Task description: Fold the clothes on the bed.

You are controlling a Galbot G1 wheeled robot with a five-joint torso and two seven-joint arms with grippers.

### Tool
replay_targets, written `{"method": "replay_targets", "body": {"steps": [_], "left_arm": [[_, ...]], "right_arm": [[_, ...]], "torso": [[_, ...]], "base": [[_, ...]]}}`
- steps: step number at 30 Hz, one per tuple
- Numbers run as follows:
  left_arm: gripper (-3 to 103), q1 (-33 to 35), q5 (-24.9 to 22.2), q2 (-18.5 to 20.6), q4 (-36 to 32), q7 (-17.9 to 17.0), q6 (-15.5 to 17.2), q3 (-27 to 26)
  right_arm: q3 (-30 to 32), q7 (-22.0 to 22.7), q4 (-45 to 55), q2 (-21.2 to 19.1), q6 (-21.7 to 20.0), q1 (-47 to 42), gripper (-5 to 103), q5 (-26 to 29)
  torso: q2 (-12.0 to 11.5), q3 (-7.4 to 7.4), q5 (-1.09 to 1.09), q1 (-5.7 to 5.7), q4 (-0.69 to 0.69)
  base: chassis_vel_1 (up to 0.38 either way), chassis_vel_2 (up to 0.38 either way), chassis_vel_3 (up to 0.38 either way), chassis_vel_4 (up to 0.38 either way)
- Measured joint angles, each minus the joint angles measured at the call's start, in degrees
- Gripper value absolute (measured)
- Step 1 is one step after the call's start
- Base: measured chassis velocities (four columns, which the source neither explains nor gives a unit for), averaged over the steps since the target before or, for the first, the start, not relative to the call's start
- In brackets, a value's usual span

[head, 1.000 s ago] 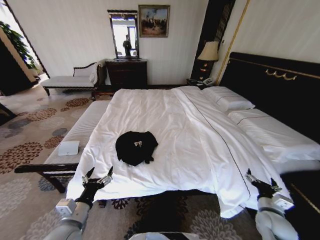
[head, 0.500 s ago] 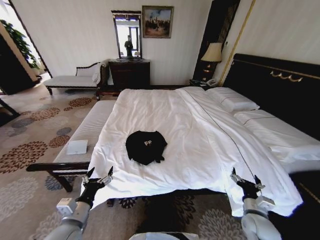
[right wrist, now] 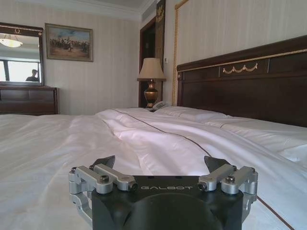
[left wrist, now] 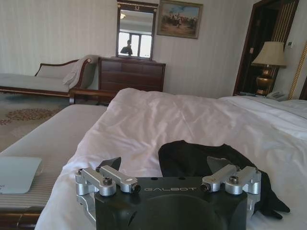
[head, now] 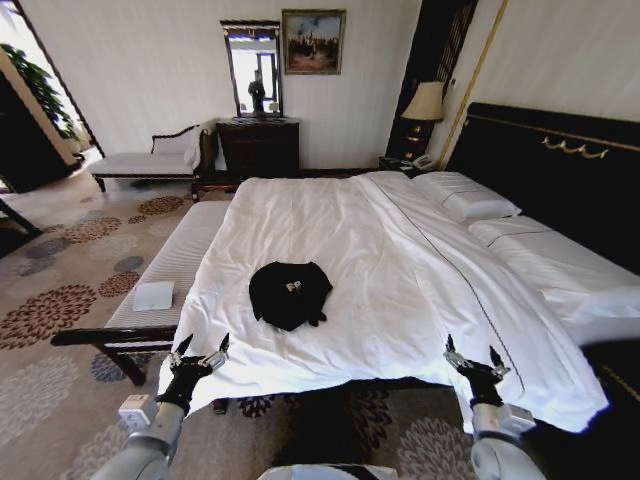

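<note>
The black T-shirt [head: 290,294] lies in a crumpled heap on the white bed [head: 400,270], near its foot edge. The left gripper [head: 197,358] and the right gripper [head: 474,364] hang by that edge, both with fingers apart, holding nothing.

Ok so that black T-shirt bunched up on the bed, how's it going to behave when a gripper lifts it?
The black T-shirt lies crumpled in a soft heap on the white duvet, so it will probably droop and unfurl rather than hold shape. It looks thin and small, so likely light. Pushed, it would probably bunch up and might drag the duvet into wrinkles.
</note>
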Motion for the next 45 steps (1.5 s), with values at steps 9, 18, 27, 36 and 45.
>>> {"method": "replay_targets", "body": {"steps": [9,18,27,36,45], "left_arm": [[100,-0.28,-0.11,0.06,0.17,0.0,0.01,-0.16],[100,-0.46,-0.41,0.14,0.34,-0.2,0.02,-0.59],[100,-0.37,-0.46,-0.07,0.37,-0.15,0.01,-0.57],[100,-0.47,-0.48,0.05,0.37,-0.14,0.01,-0.42],[100,-0.36,0.33,0.07,0.79,-0.14,0.01,1.07]], "right_arm": [[-0.03,0.35,0.0,-0.44,-0.55,0.49,100,-0.59],[-0.38,0.48,-0.03,-0.41,-0.78,0.77,100,0.61],[-0.36,0.5,0.08,-0.54,-1.25,0.95,100,0.57],[-0.34,0.56,0.07,-0.67,-0.74,0.84,100,0.31],[-0.49,0.84,0.28,-1.09,-0.37,0.48,100,0.05]], "torso": [[-0.01,0.01,0.03,0.01,0.0],[-0.01,0.0,0.01,0.03,0.01],[0.0,0.01,0.03,0.01,0.0],[-0.02,0.02,0.06,0.06,0.0],[0.02,-0.02,0.0,-0.03,0.01]], "base": [[-0.002,0.179,-0.008,-0.193],[-0.02,0.18,0.03,-0.194],[-0.128,0.003,0.134,0.0],[-0.208,-0.033,0.202,0.033],[-0.037,-0.009,0.021,0.001]]}}
